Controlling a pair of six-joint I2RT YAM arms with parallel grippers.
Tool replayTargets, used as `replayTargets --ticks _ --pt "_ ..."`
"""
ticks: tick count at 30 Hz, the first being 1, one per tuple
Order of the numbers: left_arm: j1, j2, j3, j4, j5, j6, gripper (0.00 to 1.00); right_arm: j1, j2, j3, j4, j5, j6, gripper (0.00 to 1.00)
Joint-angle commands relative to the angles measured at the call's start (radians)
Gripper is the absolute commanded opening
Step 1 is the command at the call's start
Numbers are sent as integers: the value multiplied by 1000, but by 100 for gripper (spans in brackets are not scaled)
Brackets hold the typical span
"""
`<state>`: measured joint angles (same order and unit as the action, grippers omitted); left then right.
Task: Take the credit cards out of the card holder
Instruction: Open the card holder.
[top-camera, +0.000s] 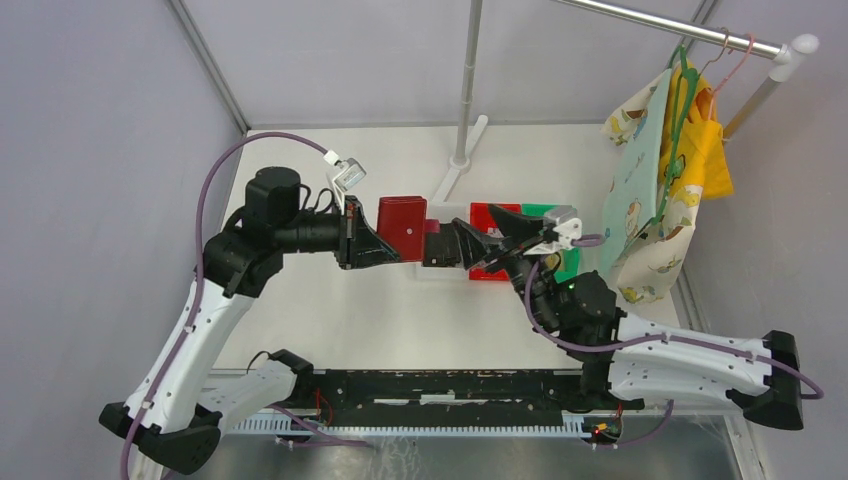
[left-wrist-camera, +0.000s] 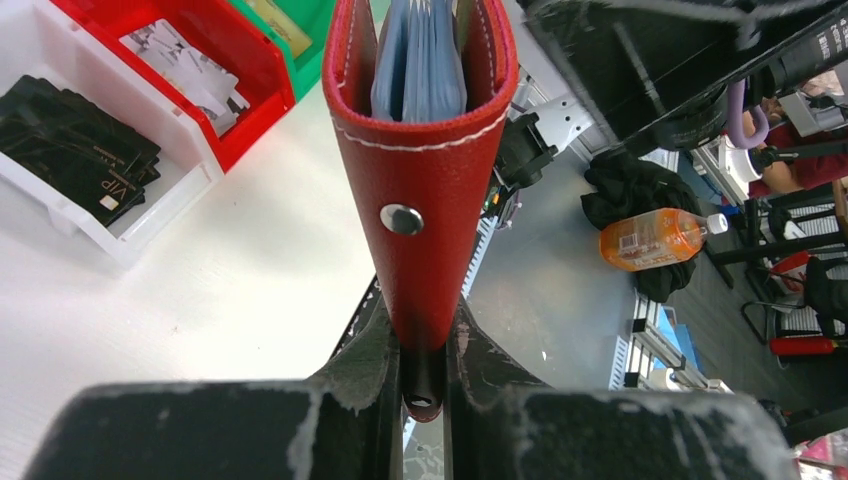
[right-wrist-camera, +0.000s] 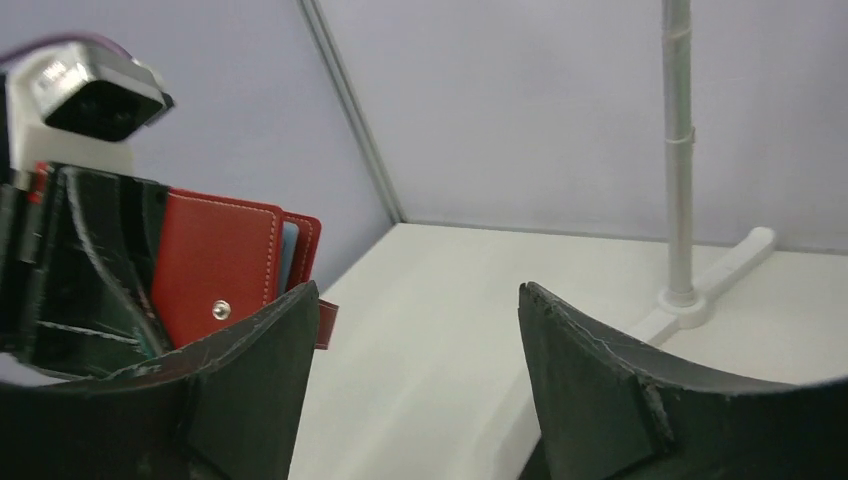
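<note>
My left gripper (top-camera: 385, 245) is shut on the lower edge of the red card holder (top-camera: 402, 228) and holds it upright above the table. In the left wrist view (left-wrist-camera: 425, 340) the card holder (left-wrist-camera: 430, 170) shows its snap stud and, at its open top, grey-blue pockets (left-wrist-camera: 420, 60). I cannot make out a card in them. My right gripper (top-camera: 462, 230) is open and empty just right of the card holder. In the right wrist view (right-wrist-camera: 415, 300) the card holder (right-wrist-camera: 215, 270) is beside the left finger (right-wrist-camera: 250, 370). Dark credit cards (left-wrist-camera: 75, 150), silvery ones (left-wrist-camera: 190, 65) and a golden one (left-wrist-camera: 280, 20) lie in bins.
A white bin (left-wrist-camera: 150, 215), a red bin (left-wrist-camera: 255, 75) and a green bin (left-wrist-camera: 315, 45) stand in a row under the right gripper. A pole stand (top-camera: 462, 150) is at the back. Clothes on a rail (top-camera: 660, 190) hang at the right.
</note>
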<state>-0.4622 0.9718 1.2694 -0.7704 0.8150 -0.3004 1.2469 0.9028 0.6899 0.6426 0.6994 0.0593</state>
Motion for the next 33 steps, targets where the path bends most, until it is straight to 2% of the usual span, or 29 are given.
replayTargets --ticks 1,5,9,15,19,25,29,33 --pt "-4 -17 50 69 19 48 2 -9 -76 -18 -37 -105 238 79" --pt "-4 -13 59 82 19 41 2 -9 -80 -11 8 -260 257 87" --pt "-4 -13 71 97 25 34 2 -9 -40 11 6 -298 242 98" --pt "-4 -8 93 108 46 29 2 -9 39 2 74 -258 253 98" --pt "-5 -12 98 118 74 18 2 -21 93 8 186 -284 306 98" --pt "-5 -27 105 129 119 14 2 -108 106 -65 451 -406 502 86" --pt "-5 -41 99 167 155 -29 2 -137 118 -55 434 -429 563 76" --pt "-4 -44 116 179 170 -44 2 -141 126 -44 393 -402 594 70"
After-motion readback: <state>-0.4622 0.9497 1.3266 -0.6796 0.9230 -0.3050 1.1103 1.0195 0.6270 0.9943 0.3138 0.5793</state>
